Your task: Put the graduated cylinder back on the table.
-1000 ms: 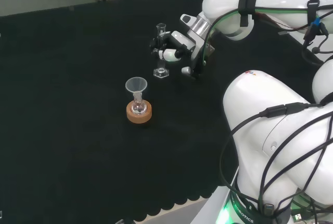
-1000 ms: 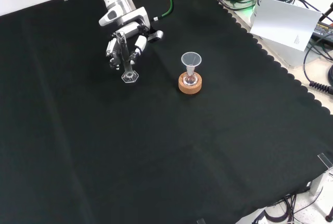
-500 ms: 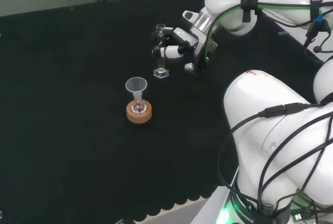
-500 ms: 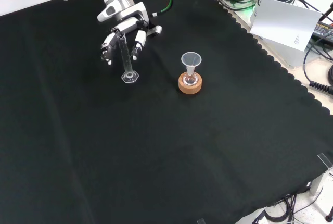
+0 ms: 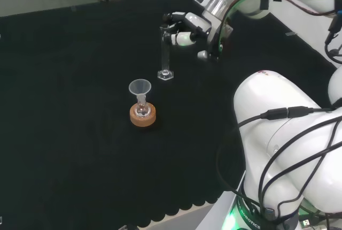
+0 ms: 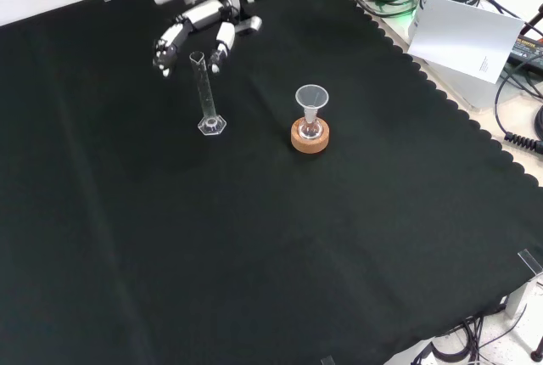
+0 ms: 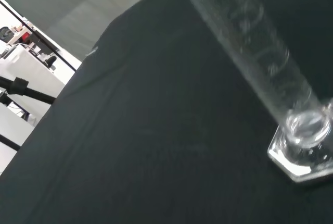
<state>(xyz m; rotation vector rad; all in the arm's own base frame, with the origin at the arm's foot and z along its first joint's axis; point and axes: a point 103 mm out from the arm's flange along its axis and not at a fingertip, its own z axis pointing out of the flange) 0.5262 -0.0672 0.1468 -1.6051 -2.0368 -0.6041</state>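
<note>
The clear graduated cylinder stands upright on its hexagonal foot on the black cloth, free of the hand; it shows in the front view and close up in the wrist view. The hand hovers open beside and above the cylinder's top, fingers spread and apart from the glass. Seen from the front, the hand sits just beyond the cylinder's rim.
A small flask with a clear funnel in its neck rests on a cork ring, nearer than the cylinder in the head view and right of it in the front view. The arm's white links stand at the head view's right.
The hand let go of the cylinder, opened its fingers and rose up and away from it. The cylinder stays standing on the cloth.
</note>
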